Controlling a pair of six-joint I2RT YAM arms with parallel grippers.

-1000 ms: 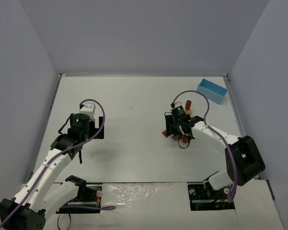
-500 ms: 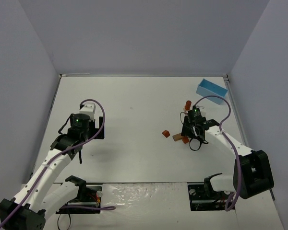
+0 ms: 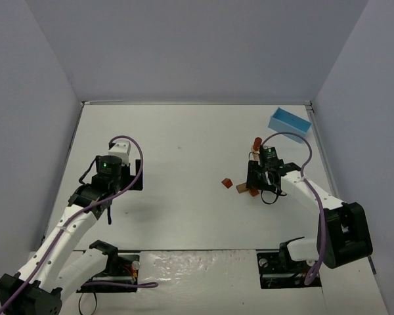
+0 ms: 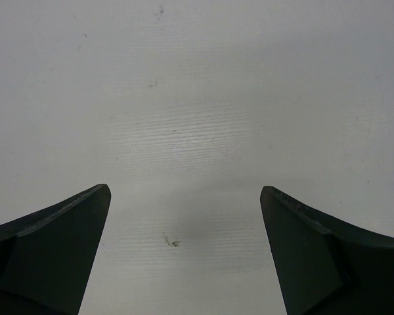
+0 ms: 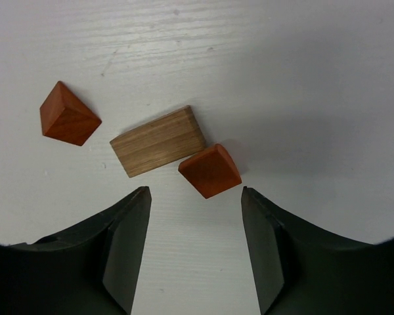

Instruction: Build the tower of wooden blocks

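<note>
White table (image 3: 177, 131) carries scattered wood blocks (image 5: 157, 141); right gripper (image 5: 194, 193) hangs spread beside 2 touching ones. Left gripper (image 4: 185, 190) gapes likewise.

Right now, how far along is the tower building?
No finished tower shows: the tan plank, the orange block touching it and the separate orange block lie on the table. In hand: the right gripper hovers open over them, empty; the left gripper is open. Some stacking is done; the rest is left.
</note>
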